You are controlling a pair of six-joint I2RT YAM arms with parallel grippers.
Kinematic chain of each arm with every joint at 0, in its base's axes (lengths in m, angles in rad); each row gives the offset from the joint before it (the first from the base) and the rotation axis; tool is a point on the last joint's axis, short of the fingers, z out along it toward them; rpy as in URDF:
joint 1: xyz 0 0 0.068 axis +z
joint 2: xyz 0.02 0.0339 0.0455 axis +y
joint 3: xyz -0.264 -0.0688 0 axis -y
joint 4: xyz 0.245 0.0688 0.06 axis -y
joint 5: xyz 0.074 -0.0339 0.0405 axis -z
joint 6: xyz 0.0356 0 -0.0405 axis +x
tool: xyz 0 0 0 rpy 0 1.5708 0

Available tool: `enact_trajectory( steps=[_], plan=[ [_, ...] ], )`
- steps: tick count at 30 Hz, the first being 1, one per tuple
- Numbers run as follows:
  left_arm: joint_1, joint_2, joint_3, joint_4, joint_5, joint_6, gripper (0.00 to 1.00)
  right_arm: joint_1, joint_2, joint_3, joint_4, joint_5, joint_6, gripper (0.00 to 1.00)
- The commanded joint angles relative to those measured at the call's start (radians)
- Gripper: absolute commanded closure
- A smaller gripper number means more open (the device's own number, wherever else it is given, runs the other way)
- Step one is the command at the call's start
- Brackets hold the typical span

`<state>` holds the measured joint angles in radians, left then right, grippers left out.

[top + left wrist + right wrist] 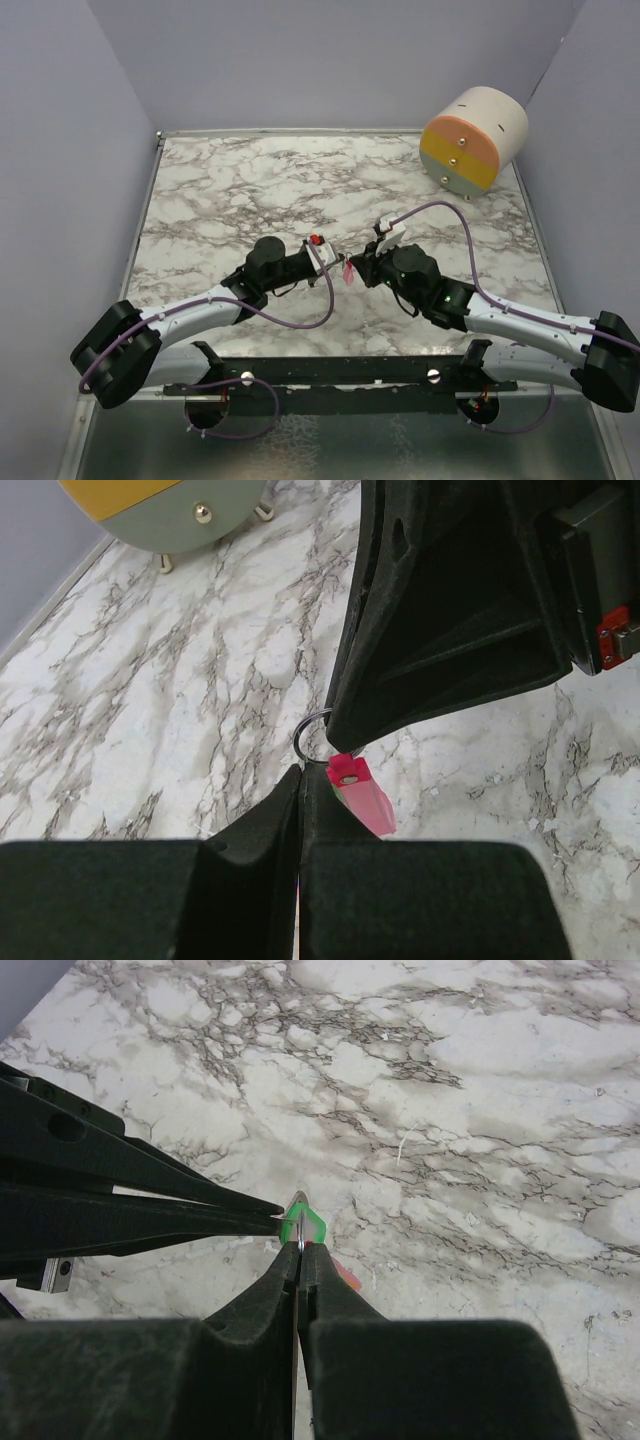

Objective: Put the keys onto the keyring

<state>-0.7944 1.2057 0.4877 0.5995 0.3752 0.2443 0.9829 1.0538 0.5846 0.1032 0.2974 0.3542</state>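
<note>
Gripping keyring (pixel 298 742) — right tool (pixel 299 1250); left tool (pixel 300 780) closed alongside (pink key (pixel 362 795) dangling, drum (pixel 474 140) afar)

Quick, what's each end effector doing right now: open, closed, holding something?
Left end effector: closed, tips at the green key; grip unclear.
Right end effector: closed on the keyring, pink key beside it.

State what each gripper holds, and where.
Right gripper pinches the keyring at its edge; left gripper appears to pinch the green key by its head.
</note>
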Motion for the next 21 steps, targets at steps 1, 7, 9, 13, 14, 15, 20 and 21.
enact_trajectory(
  steps=[1, 7, 9, 13, 14, 15, 20, 21],
  plan=[
    [-0.007, 0.005, 0.001, -0.003, -0.009, 0.015, 1.0, 0.005, -0.013, 0.023, -0.01, -0.012, 0.004, 0.99],
    [-0.011, 0.003, 0.002, -0.007, -0.006, 0.016, 1.0, 0.006, -0.01, 0.023, -0.008, -0.009, 0.004, 0.99],
    [-0.012, 0.005, 0.002, -0.009, -0.006, 0.016, 1.0, 0.005, -0.011, 0.024, -0.007, -0.008, 0.004, 0.99],
    [-0.014, 0.009, 0.004, -0.013, -0.003, 0.017, 1.0, 0.006, -0.012, 0.024, -0.008, -0.008, 0.004, 0.99],
    [-0.014, 0.009, 0.004, -0.015, -0.004, 0.018, 1.0, 0.006, -0.013, 0.024, -0.008, -0.009, 0.004, 0.99],
    [-0.014, 0.011, 0.005, -0.016, -0.004, 0.018, 1.0, 0.005, -0.014, 0.024, -0.008, -0.008, 0.004, 0.99],
    [-0.017, 0.017, 0.005, -0.017, -0.003, 0.016, 1.0, 0.006, -0.018, 0.023, -0.008, -0.003, 0.004, 0.99],
    [-0.016, 0.019, 0.005, -0.017, -0.003, 0.016, 1.0, 0.006, -0.018, 0.022, -0.005, -0.002, 0.004, 0.99]
  ],
)
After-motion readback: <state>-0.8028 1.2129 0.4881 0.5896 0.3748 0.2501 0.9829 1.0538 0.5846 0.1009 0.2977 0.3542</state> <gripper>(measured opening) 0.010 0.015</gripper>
